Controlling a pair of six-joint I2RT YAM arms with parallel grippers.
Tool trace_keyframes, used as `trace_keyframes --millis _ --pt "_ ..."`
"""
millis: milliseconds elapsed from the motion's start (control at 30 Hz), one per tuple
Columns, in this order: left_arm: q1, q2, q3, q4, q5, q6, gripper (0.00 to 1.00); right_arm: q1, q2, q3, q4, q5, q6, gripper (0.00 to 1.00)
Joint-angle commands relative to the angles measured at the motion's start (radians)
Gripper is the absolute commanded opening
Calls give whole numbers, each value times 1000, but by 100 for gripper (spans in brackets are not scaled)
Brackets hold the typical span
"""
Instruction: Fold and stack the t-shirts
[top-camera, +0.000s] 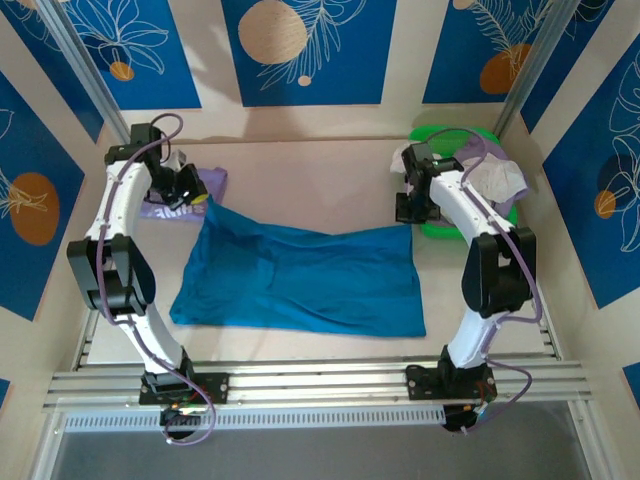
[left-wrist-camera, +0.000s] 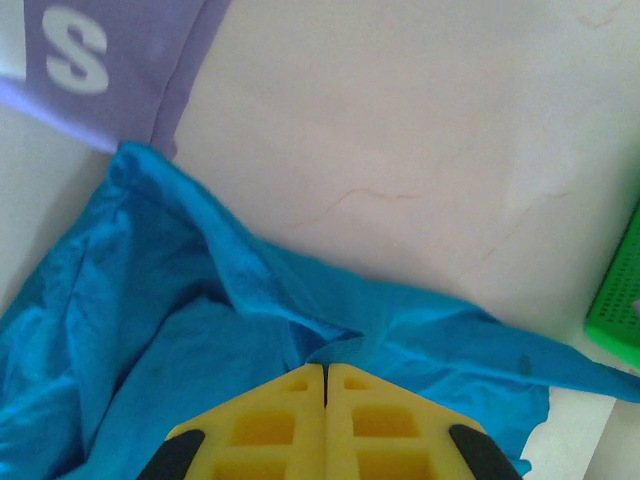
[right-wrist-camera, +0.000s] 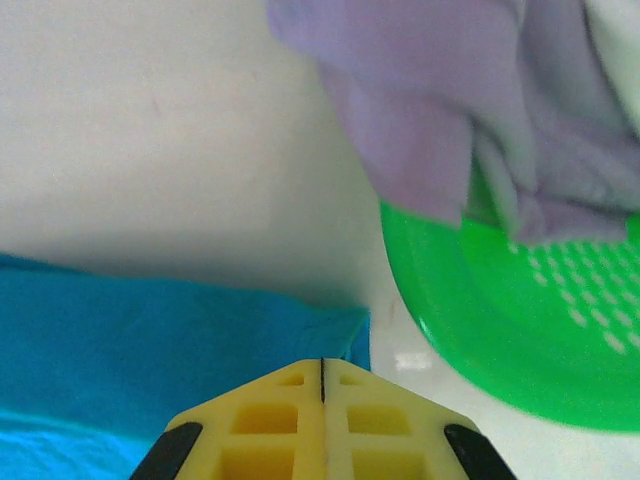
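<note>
Pale table: we find left gripper and right gripper clenched on corners of the teal t-shirt; a thin pinch could slip, skewing the fold.

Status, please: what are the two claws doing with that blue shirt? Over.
Left gripper, right gripper: shut, each pinching a far corner of teal shirt. Purple shirt, basket off to the sides.

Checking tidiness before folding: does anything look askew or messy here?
Yes. The teal t-shirt lies skewed, its cloth bunched into folds toward the far-left corner, and a lilac tee spills over the rim of the green basket.
</note>
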Motion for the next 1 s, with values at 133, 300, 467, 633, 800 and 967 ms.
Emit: trace_keyframes --millis 133,300,467,633,800,967 --pt "17 -121 -97 -57 -11 48 0 -19 -148 -174 24 -60 51 0" --pt "19 -185 -160 -107 -41 76 0 -33 -206 -279 34 -92 73 0" --pt "23 -233 -208 -147 -50 85 0 -40 -217 -338 13 -111 92 0" --pt "24 -286 -227 -204 -55 96 0 -43 -221 -387 -9 -122 120 0" --pt "24 -354 -344 -219 -62 110 0 -48 -194 -446 4 -144 153 0" --pt "24 -419 -520 -146 -19 83 0 -48 -159 -474 7 -166 163 8"
